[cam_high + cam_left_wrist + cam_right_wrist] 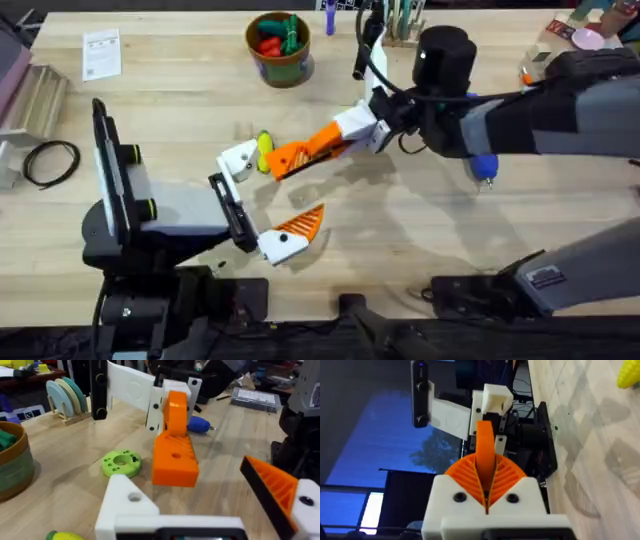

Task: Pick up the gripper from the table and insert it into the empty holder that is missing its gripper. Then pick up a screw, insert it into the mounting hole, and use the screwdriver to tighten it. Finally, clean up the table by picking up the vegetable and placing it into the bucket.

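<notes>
The holder (125,507) sits closest to the lens in the left wrist view, a bare white block on one finger of the left gripper (268,195). The gripper's other finger carries an orange ribbed pad (300,225), and the two fingers are spread wide apart. On the overhead table the holder lies a little toward 9 o'clock of centre, with the padded finger at its 5 o'clock. The right arm reaches in from 3 o'clock. The right gripper (335,140) has its pads pressed together on the gripper (290,158), the orange wedge, pinching it by its back end so that its free end points toward 8 o'clock, at the holder. The wedge hangs just beside the holder and is not seated on it; whether the two touch I cannot tell. The vegetable (264,148), yellow with a green end, lies on the wood just at the holder's 2 o'clock, between it and the wedge's tip. A green disc (121,462) rests flat on the table under the held wedge. The screwdriver (484,166) lies at the table's 3 o'clock, partly under the right arm. The bucket (279,62) stands at 12 o'clock, well apart from the grippers, with red and green toys (276,38) inside.
</notes>
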{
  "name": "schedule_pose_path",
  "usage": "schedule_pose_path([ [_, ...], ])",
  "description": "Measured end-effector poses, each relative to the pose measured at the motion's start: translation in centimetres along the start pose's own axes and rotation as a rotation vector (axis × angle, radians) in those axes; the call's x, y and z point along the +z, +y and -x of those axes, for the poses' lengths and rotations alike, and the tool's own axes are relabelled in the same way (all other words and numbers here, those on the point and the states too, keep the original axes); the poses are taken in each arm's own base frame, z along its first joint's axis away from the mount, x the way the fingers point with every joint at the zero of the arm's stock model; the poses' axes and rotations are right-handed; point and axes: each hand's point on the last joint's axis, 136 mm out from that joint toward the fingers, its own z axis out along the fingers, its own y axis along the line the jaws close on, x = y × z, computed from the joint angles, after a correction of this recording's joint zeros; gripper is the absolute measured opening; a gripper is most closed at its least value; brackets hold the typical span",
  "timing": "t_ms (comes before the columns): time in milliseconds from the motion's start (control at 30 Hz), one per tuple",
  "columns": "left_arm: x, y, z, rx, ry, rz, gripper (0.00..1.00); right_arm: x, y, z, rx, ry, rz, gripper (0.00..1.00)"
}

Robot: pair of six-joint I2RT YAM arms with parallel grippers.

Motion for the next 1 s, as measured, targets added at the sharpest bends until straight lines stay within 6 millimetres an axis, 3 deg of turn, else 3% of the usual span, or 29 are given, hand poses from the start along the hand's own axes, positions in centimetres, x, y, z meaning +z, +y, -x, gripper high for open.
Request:
schedule_pose_path([
  [700, 0.0, 0.0, 0.0, 0.000, 0.000, 0.000, 0.985, 1.5, -1.5, 0.1, -0.048, 0.037, 0.003, 0.008],
  [1000, 0.0, 0.0, 0.0, 0.000, 0.000, 0.000, 0.985, 2.3, -0.9, 0.8, -0.082, 0.039, -0.002, 0.008],
])
